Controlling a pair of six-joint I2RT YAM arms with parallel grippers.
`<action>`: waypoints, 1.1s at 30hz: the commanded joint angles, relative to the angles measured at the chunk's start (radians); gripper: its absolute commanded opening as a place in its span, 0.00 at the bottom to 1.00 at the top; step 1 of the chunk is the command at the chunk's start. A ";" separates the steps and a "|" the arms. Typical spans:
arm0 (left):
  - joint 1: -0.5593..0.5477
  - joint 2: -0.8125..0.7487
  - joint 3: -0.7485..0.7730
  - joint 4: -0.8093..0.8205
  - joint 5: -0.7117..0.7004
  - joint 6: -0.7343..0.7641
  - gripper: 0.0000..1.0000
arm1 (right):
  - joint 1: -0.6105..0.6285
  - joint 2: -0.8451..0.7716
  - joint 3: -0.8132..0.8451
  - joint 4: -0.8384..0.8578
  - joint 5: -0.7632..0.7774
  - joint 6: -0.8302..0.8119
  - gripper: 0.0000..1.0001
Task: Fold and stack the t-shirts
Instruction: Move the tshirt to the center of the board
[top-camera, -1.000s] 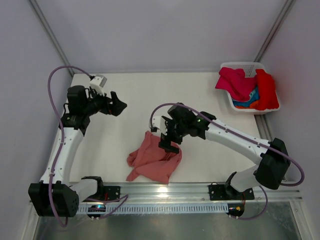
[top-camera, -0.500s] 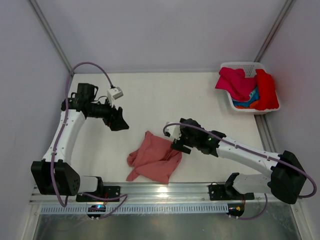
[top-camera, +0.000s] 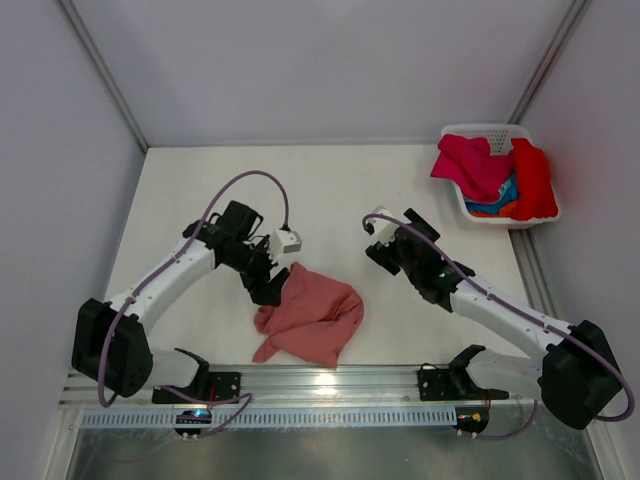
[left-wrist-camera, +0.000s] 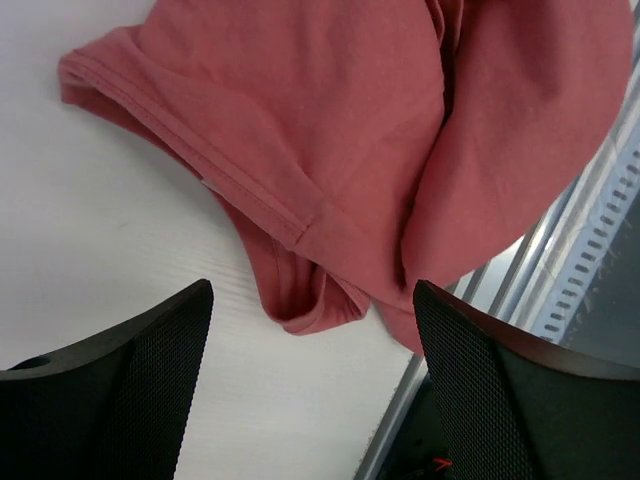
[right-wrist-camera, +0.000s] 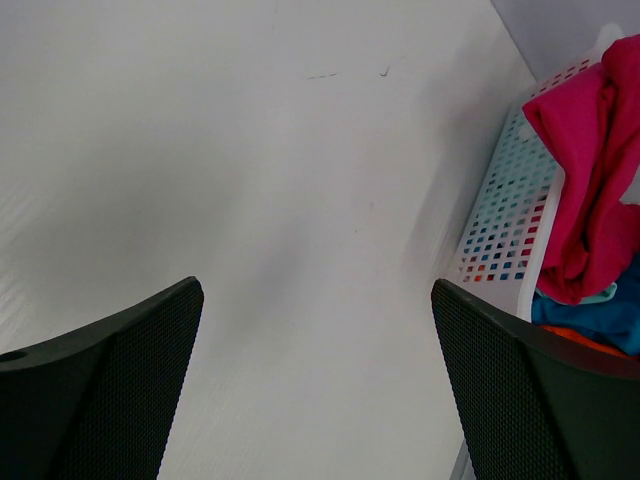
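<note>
**Top external view.** The salmon t-shirt lies crumpled on the tabletop, close to the near edge and between the two arms. The left tool is at the shirt's left edge, directly beside the cloth. Whether it touches the cloth cannot be determined from this view. The right tool is positioned over bare tabletop, to the right of the shirt and farther back, apart from it. The white basket stands at the far right corner. It contains a magenta t-shirt, a red t-shirt, a blue t-shirt and an orange t-shirt, all bunched together.

**Left wrist view.** The left tool has its jaws spread wide, with nothing clamped between the fingers. The salmon t-shirt fills the upper part of the view. A hemmed edge and a fold of the shirt lie in line with the gap between the jaws. The bare tabletop is visible to the left, and the slotted metal rail runs along the right.

**Right wrist view.** The right tool is fully open and empty, with both fingers over bare tabletop. The basket is at the right edge of the view. The magenta t-shirt hangs over the basket wall, with blue and orange cloth beneath it.
</note>
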 joint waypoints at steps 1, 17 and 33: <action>-0.065 0.046 -0.017 0.149 -0.117 -0.075 0.83 | -0.014 0.005 0.053 0.019 0.009 0.050 0.99; -0.177 0.402 0.093 0.263 -0.257 -0.206 0.51 | -0.016 -0.011 0.047 0.010 -0.009 0.058 0.99; -0.153 0.230 0.222 0.387 -0.655 -0.267 0.00 | -0.016 0.038 0.052 0.015 -0.017 0.056 1.00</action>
